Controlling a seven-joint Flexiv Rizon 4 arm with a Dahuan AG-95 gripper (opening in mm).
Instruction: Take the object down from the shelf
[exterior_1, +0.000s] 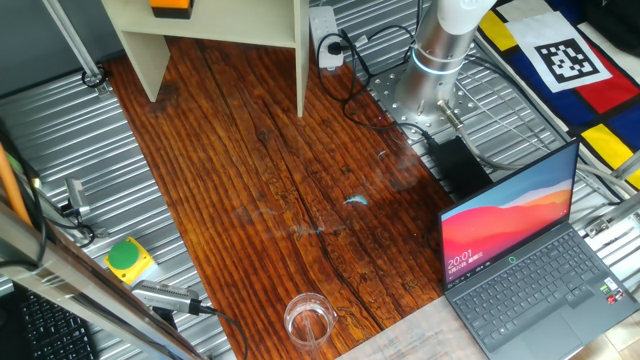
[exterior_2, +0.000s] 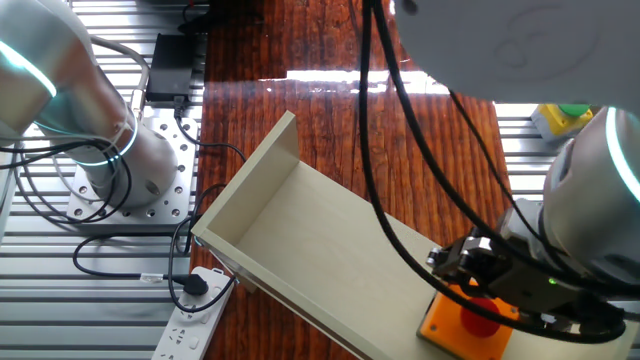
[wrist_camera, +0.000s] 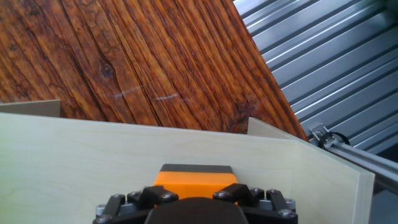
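Observation:
The orange box with its red button sits on the top board of the cream shelf. In the hand view the orange box lies on the pale shelf board, right in front of my gripper. My gripper hangs directly over the box, its dark fingers straddling the top. The fingers are wide apart, not shut. In one fixed view only the box's lower edge shows, at the top of the shelf.
A yellow box with a green button lies on the metal table at the left. A glass stands at the front. A laptop sits at the right. A power strip and cables lie beside the arm's base.

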